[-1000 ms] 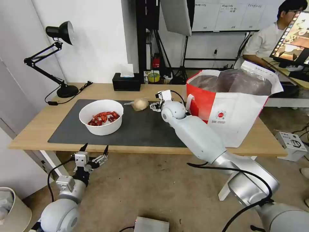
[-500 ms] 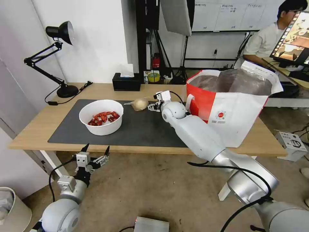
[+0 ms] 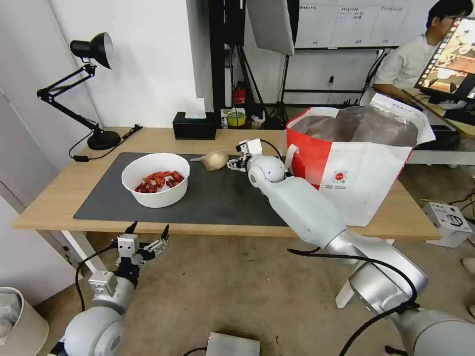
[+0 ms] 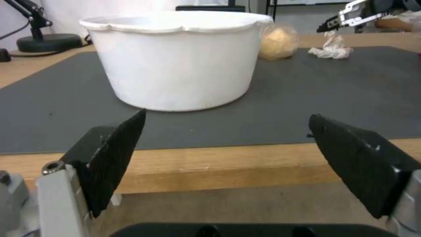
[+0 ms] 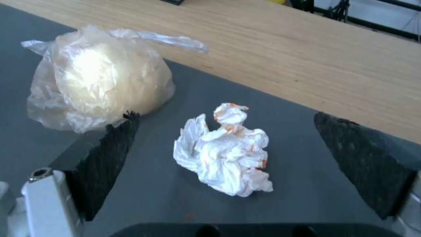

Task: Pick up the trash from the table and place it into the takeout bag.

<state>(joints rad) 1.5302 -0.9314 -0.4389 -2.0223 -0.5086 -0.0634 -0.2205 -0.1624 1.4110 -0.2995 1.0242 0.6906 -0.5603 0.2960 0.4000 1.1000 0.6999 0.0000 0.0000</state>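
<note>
Head view: the right gripper [image 3: 236, 163] has slid a little closer to the tissue wad [image 3: 216, 159] than a second ago, so it looks lined up for a grab. From the white bowl [image 3: 155, 179] of red shells, the beige lump sits at 2 o'clock on the dark mat of the desk [image 3: 59, 198]. The takeout bag [image 3: 356, 163] stands at 3 o'clock. The left gripper [image 3: 146, 236] waits below the desk edge.

Left wrist view: its jaws are spread wide and hold nothing.

Right wrist view: the jaws are spread wide around the tissue wad [image 5: 226, 149], not touching it.
</note>
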